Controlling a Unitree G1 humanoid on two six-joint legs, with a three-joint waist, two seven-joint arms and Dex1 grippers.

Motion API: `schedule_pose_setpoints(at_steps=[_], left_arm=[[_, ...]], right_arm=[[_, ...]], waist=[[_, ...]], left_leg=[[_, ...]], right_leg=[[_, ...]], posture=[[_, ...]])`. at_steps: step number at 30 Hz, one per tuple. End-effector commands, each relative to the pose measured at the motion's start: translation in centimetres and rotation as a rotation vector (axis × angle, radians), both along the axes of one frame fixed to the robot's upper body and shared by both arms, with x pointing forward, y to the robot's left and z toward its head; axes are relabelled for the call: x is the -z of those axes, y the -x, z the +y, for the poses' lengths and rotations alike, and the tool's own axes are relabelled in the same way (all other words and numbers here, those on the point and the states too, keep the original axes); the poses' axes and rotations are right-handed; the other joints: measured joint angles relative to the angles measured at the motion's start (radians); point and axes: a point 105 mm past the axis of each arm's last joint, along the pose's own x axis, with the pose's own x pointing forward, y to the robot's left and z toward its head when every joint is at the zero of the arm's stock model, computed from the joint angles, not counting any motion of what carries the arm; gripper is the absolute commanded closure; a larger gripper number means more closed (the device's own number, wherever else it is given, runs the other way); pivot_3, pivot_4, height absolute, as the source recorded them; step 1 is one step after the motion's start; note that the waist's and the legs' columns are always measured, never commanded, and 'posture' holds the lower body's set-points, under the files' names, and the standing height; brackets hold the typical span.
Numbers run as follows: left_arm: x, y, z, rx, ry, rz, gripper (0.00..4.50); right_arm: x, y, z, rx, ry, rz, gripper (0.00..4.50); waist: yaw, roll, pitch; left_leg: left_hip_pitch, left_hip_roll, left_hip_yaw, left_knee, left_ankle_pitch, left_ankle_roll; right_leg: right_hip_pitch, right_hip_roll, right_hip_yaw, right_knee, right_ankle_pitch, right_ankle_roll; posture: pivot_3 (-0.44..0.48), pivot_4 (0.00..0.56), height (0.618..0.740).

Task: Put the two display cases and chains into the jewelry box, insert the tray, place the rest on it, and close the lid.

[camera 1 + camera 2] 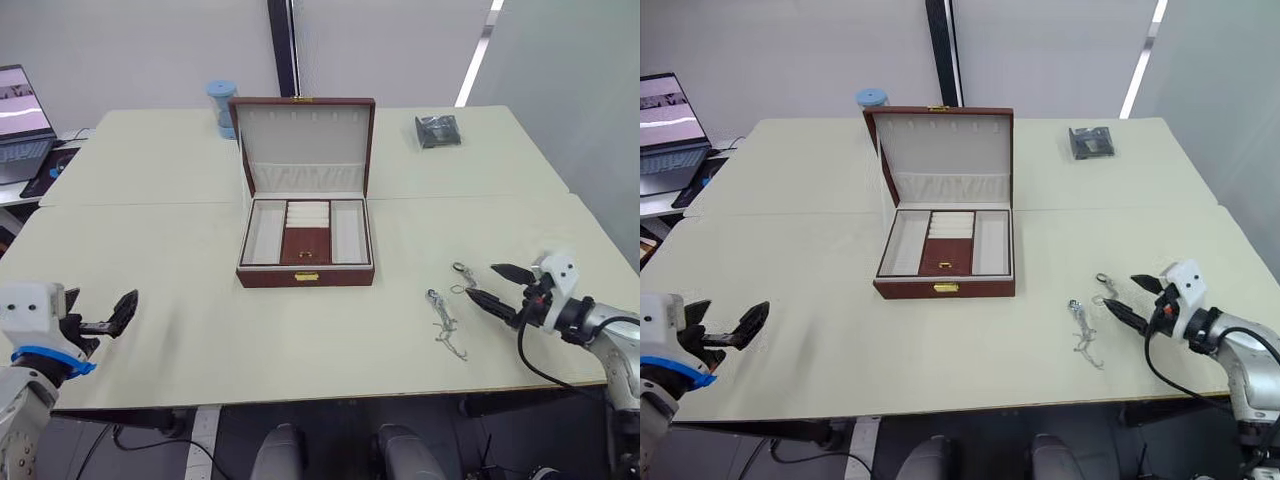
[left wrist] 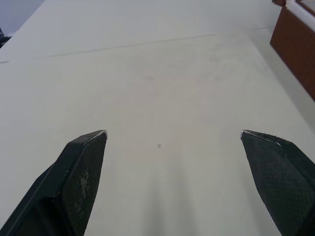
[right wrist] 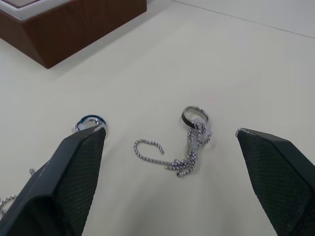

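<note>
Mostly bare cream table [image 1: 180, 230], laptop [image 1: 22, 125] far left w/ grey walls; both grippers wide.

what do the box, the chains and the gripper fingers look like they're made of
Box: glossy reddish-brown wood-grain shell, maybe veneer; cream fabric-like lining; gold clasp.
Chains: silvery metal, fine glinting links and rings.
Right gripper fingers: matte black with a woven texture, possibly carbon fibre.
</note>
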Motion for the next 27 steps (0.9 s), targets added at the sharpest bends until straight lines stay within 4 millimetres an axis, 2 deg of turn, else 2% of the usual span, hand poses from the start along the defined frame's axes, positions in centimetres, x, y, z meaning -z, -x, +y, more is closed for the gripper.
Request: schedule_pose_setpoints(at_steps=[1,3,6,11,13,16,19,23,27], left_arm=[[-1.0,1.0,2.5,-0.094,-0.035,-0.021,0.0],[-1.5,1.5,2.4,-0.096,-0.042,-0.026,0.0],[-2.3,1.2,4.1,-0.114,-0.047,-0.029,0.0],[-2.1,-1.9,11.2,-0.181,-0.019,0.002,0.0],[-2.2,-2.9,12.4,-0.193,-0.017,0.005,0.0],[-2.2,-4.7,12.3,-0.172,-0.043,0.023,0.0],[-1.9,-6.2,11.4,-0.154,-0.073,0.027,0.0],[-0.9,-6.1,9.8,-0.129,-0.088,0.008,0.0],[-0.2,-5.7,7.3,-0.111,-0.091,-0.009,0.0]], right_arm=[[-1.5,0.6,-2.0,0.061,-0.003,-0.066,0.01],[-1.2,0.8,-2.7,0.084,0.001,-0.061,0.01],[-0.6,1.2,-3.4,0.103,0.015,-0.048,0.01],[-0.3,1.4,-4.1,0.131,0.01,-0.045,0.01],[-0.3,1.4,-4.3,0.135,0.011,-0.043,0.01],[-0.1,1.5,-4.4,0.134,0.022,-0.038,0.01],[0.1,1.4,-4.3,0.134,0.023,-0.037,0.01],[0.0,1.2,-4.0,0.128,0.015,-0.043,0.01],[0.0,0.9,-3.7,0.12,0.006,-0.046,0.01]], waist=[[0.001,0.0,0.0],[0.001,-0.002,-0.001],[0.001,-0.003,-0.002],[0.005,-0.003,-0.002],[0.004,-0.004,-0.003],[0.004,-0.004,-0.003],[0.004,-0.007,-0.004],[-0.004,-0.007,-0.004],[-0.002,-0.007,-0.004]], left_leg=[[0.0,0.0,0.0,0.0,0.0,0.0],[0.0,0.0,0.0,0.0,0.0,0.0],[0.0,0.0,0.0,0.0,0.0,0.0],[0.002,-0.001,-0.001,0.0,0.0,0.0],[0.002,-0.001,0.0,-0.001,0.0,0.0],[0.001,-0.002,0.006,-0.001,-0.002,0.003],[-0.001,-0.001,0.006,0.0,-0.002,0.003],[0.0,0.001,0.006,-0.001,-0.002,0.003],[0.0,0.002,0.005,-0.001,-0.002,0.003]], right_leg=[[0.0,0.0,0.0,0.0,0.0,0.0],[0.0,0.0,0.0,0.0,0.0,0.0],[0.0,0.0,0.0,0.0,0.0,0.0],[0.0,0.002,-0.002,0.001,0.0,0.0],[0.0,0.002,-0.003,0.001,0.0,0.0],[-0.001,0.001,-0.002,-0.001,0.001,0.002],[-0.001,0.0,-0.002,-0.004,0.002,0.004],[-0.001,-0.002,-0.001,-0.004,0.002,0.003],[-0.001,-0.002,0.0,-0.004,0.002,0.003]], posture=[[0.0,0.15,0.74],[0.0,0.15,0.74],[0.0,0.15,0.74],[0.0,0.15,0.74],[0.0,0.15,0.74],[0.0,0.15,0.74],[0.0,0.15,0.74],[0.0,0.15,0.74],[0.0,0.15,0.74]])
